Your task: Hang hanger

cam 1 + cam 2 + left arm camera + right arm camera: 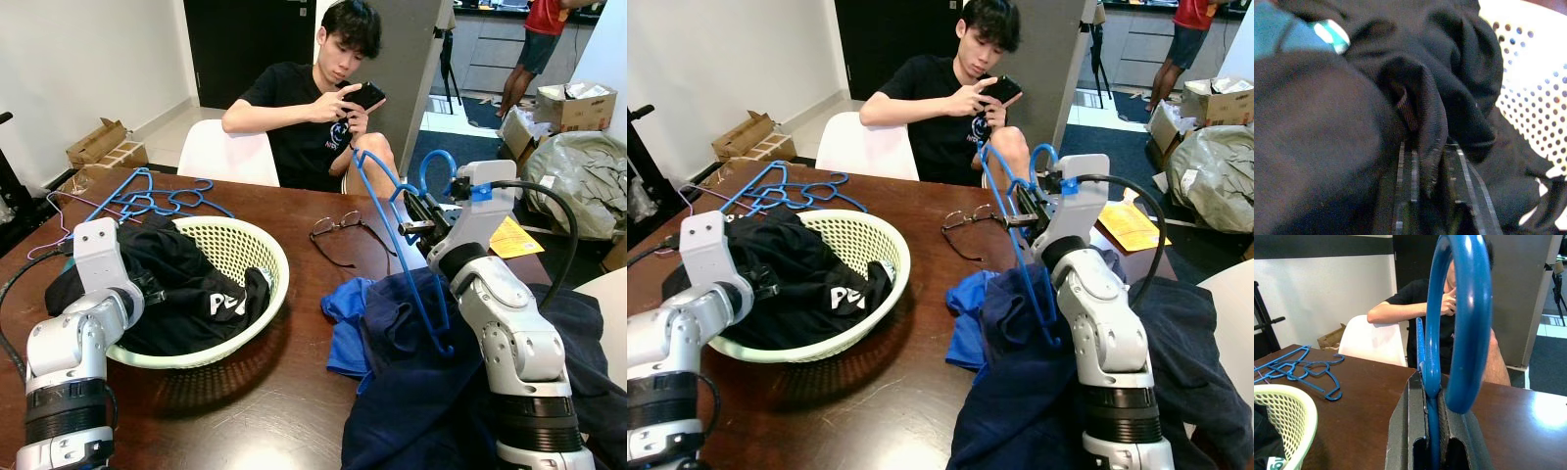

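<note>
Fingers of the right gripper clamp the neck of a blue hanger, hook upright above the table, frame trailing into navy cloth. Thin, light plastic, it looks springy and likely slick; the neck seems the firmest hold. The left gripper pinches a fold of black clothes in the basket. Glasses, spare hangers and a seated person lie nearby; the draped cloth could snag the frame.

One basket, one pair of glasses, two people
</note>
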Controlling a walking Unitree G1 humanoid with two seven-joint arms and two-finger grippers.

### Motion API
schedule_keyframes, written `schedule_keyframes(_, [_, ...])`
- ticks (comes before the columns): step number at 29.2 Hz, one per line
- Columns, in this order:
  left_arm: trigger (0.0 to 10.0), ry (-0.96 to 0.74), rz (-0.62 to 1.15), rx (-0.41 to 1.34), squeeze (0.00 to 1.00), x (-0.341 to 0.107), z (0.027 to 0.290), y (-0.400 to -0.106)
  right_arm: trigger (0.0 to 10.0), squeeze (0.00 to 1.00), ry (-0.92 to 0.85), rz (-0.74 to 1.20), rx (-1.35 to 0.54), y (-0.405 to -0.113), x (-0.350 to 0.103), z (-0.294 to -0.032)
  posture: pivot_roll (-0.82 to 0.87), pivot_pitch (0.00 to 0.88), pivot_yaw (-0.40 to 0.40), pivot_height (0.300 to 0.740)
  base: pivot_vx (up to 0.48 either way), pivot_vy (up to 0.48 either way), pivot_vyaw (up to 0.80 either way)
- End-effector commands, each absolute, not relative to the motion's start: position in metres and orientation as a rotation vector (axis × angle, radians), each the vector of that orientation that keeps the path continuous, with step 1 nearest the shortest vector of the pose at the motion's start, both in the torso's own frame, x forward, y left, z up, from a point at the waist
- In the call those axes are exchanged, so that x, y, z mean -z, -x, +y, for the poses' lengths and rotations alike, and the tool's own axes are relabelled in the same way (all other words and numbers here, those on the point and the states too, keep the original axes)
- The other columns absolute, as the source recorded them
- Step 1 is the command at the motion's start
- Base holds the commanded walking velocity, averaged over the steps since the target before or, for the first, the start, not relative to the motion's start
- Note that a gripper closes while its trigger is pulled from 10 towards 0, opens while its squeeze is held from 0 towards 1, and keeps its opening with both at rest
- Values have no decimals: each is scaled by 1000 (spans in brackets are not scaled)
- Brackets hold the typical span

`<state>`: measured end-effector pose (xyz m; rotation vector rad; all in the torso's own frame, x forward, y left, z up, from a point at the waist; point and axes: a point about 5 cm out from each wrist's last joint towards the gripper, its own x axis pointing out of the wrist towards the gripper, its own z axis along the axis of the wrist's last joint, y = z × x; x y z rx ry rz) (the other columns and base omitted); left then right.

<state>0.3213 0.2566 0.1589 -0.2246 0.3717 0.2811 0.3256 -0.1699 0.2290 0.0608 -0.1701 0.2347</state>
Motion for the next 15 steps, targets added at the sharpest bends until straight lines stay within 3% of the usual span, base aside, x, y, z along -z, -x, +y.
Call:
schedule_keyframes(1, [0, 222, 357, -299, 0, -162, 262, -323, 10000, 0, -54, -172, -233, -324, -230, -171, 40, 9, -11, 740, 0, 0, 0])
schedule_keyframes(7, [0, 1, 121, -316, 0, -218, 273, -329, 10000, 0, -58, -174, -233, -325, -230, -169, 49, 0, -10, 740, 0, 0, 0])
schedule_keyframes(12, [0, -215, -367, -253, 0, -345, 259, -322, 10000, 0, -63, -180, -234, -326, -230, -168, 57, 0, -12, 740, 0, 0, 0])
schedule_keyframes(15, [0, -237, -442, -233, 0, -365, 254, -319, 10000, 0, -64, -181, -234, -327, -230, -168, 58, 0, -12, 740, 0, 0, 0])
